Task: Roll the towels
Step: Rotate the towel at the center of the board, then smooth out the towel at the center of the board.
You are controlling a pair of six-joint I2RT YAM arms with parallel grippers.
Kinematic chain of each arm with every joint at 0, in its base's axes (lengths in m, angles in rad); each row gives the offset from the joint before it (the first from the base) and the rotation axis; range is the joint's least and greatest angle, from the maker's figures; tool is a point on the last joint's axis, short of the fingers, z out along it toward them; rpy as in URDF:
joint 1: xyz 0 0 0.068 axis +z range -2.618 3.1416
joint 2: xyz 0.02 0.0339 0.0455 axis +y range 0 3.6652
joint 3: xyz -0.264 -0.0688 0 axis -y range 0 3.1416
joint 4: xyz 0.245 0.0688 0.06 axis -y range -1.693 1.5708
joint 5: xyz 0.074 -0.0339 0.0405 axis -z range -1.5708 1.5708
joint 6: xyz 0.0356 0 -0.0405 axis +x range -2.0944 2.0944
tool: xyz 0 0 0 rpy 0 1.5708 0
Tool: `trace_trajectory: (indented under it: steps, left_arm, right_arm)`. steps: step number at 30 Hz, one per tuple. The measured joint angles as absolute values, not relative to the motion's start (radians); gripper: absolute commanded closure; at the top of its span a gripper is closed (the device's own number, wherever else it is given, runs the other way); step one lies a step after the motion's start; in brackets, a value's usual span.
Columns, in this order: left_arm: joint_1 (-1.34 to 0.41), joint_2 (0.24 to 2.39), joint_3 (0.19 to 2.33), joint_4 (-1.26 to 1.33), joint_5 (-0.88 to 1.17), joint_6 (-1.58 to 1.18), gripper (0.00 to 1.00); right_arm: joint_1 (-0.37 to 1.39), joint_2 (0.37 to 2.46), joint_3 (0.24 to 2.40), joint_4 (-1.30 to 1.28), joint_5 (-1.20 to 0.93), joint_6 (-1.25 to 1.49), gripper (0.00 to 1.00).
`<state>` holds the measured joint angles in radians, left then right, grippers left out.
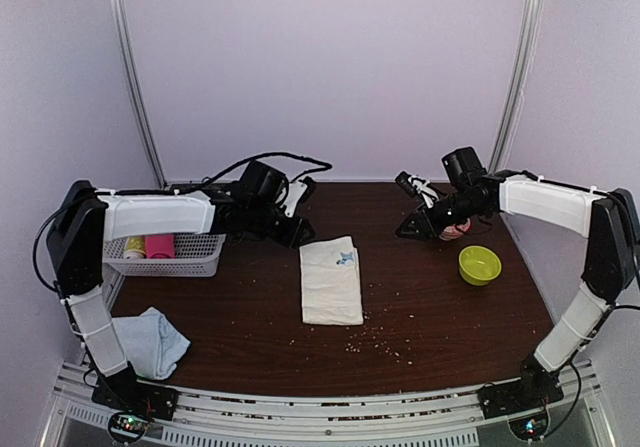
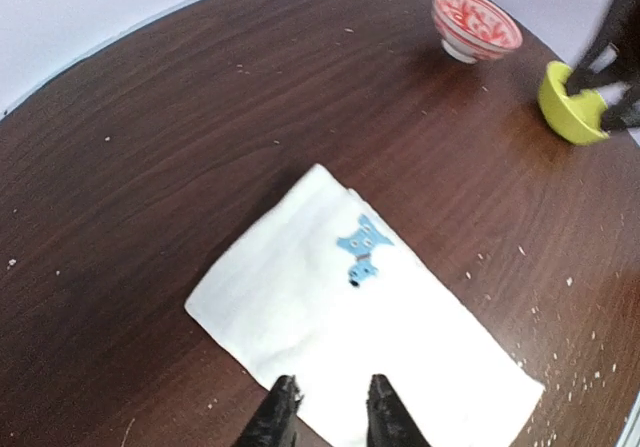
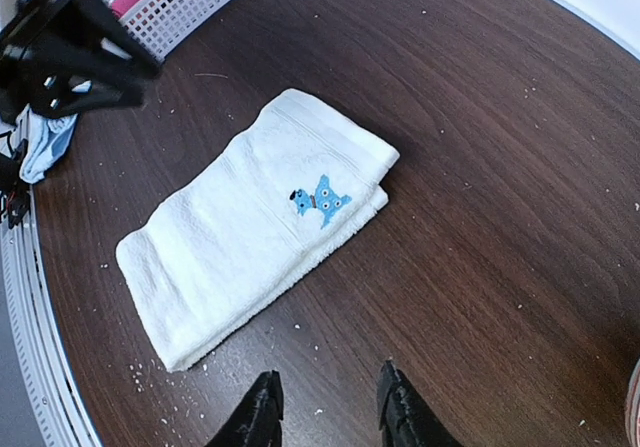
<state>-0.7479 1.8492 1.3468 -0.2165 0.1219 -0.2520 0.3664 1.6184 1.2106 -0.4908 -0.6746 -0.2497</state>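
Observation:
A cream-white towel [image 1: 331,281] with a small blue dog patch lies folded flat in the middle of the table. The pale blue towel [image 1: 155,340] sits crumpled near the front left corner. My left gripper [image 1: 300,229] hovers off the white towel's far left corner; in the left wrist view its gripper [image 2: 332,407] is open above the towel [image 2: 350,317] edge, holding nothing. My right gripper [image 1: 408,229] hangs to the far right of the towel. In the right wrist view that gripper [image 3: 325,407] is open over bare wood, apart from the towel [image 3: 250,222].
A white basket [image 1: 190,252] at the left holds a yellow and a pink cloth roll. A yellow-green bowl [image 1: 479,264] stands at the right, with a red patterned bowl [image 2: 476,23] behind it near my right gripper. Crumbs dot the dark wooden table [image 1: 430,317].

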Motion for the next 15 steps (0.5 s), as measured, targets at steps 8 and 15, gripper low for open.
trace_trajectory:
  steps: [8, 15]
  left_arm:
    - [-0.967, 1.826, 1.130, -0.124, 0.162, -0.218, 0.99]
    - [-1.057, 1.936, 1.088, -0.076, 0.162, -0.215, 1.00]
  right_arm:
    - [0.443, 1.826, 1.403, -0.499, -0.657, -0.197, 0.70]
    - [0.511, 2.078, 1.595, -0.486, -0.684, -0.133, 0.71]
